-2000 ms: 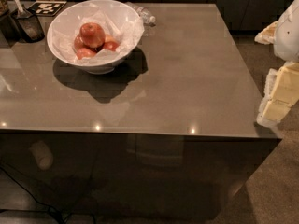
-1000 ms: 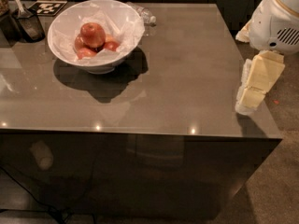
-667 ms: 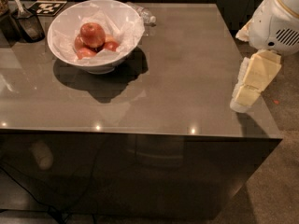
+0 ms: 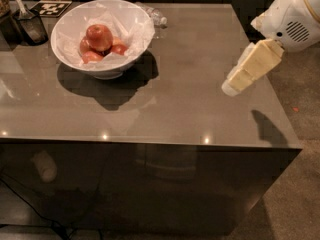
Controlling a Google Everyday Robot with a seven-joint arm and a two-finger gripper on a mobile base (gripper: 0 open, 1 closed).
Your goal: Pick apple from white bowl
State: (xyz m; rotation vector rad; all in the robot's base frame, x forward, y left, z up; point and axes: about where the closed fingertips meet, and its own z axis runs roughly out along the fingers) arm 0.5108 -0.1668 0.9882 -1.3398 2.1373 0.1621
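Apple (image 4: 99, 36) sits topmost in the white bowl (image 4: 131, 59), on crumpled paper (image 4: 131, 30) among other apples (image 4: 91, 56), well apart from the tool (image 4: 240, 79) across the surface (image 4: 175, 89). The tool has swung in over the surface's edge, so the approach is only beginning. It is wide open.

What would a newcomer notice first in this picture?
The white bowl at the table's far left stands out, with a red apple lying atop other apples. Next comes the pale claw, which hangs over the table's right side, far from the bowl.
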